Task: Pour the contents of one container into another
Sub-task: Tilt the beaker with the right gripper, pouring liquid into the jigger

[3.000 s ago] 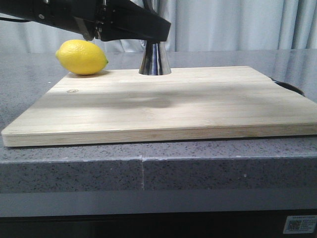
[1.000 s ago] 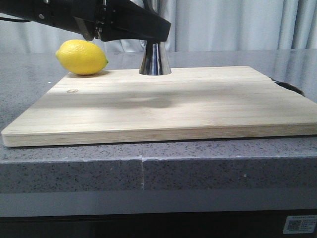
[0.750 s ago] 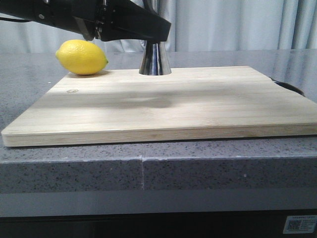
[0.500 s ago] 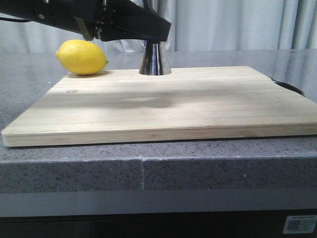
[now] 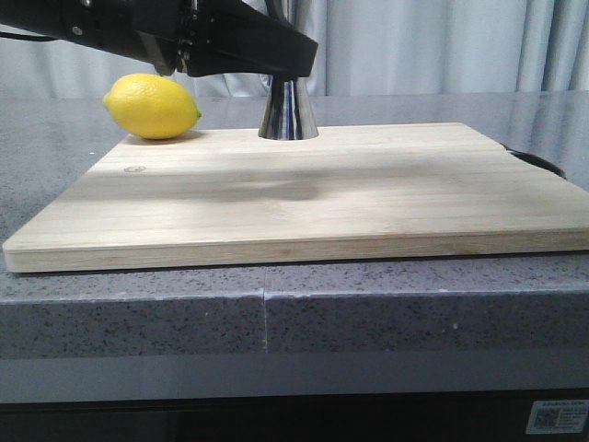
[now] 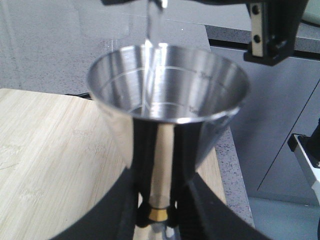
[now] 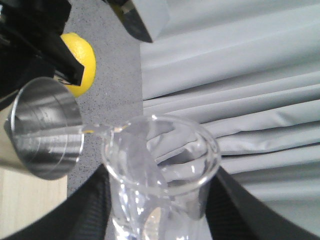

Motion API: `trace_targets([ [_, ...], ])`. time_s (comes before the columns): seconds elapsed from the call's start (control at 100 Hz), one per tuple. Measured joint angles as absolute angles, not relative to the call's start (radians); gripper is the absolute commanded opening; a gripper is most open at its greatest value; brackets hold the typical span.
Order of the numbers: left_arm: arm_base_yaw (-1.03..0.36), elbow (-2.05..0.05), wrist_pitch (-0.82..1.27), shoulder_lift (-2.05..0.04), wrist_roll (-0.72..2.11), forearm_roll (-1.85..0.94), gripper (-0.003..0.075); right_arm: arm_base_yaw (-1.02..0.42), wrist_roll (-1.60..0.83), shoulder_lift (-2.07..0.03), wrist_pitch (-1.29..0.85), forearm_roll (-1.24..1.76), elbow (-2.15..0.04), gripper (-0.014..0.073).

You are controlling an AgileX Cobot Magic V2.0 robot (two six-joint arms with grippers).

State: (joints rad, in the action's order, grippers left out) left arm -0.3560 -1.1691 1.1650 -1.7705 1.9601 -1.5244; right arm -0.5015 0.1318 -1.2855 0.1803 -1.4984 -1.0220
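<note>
The steel jigger (image 6: 167,90) stands on the wooden cutting board (image 5: 322,193), and its lower cone (image 5: 287,112) and part of its upper cone show in the front view. My left gripper (image 6: 159,210) is shut on its narrow waist at the gold band. In the right wrist view the clear glass beaker (image 7: 160,160) is tilted, with its lip over the jigger's mouth (image 7: 47,127). My right gripper (image 7: 160,205) is shut on the beaker, a black finger (image 7: 92,210) on each side. A thin clear stream (image 6: 148,30) falls into the jigger's cup.
A yellow lemon (image 5: 152,106) lies at the board's far left corner, just left of the jigger. The left arm (image 5: 138,32) reaches in above it. The grey stone counter (image 5: 368,313) drops off at the front. A grey curtain (image 5: 442,46) hangs behind.
</note>
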Motion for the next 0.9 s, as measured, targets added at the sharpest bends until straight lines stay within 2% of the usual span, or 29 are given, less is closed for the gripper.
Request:
trace_targets([
  [0.9,-0.356,-1.169,1.165,-1.77,1.96,-1.524,0.0071,-0.501,0.132,-1.286,0.184,-1.602,-1.022,0.0237],
])
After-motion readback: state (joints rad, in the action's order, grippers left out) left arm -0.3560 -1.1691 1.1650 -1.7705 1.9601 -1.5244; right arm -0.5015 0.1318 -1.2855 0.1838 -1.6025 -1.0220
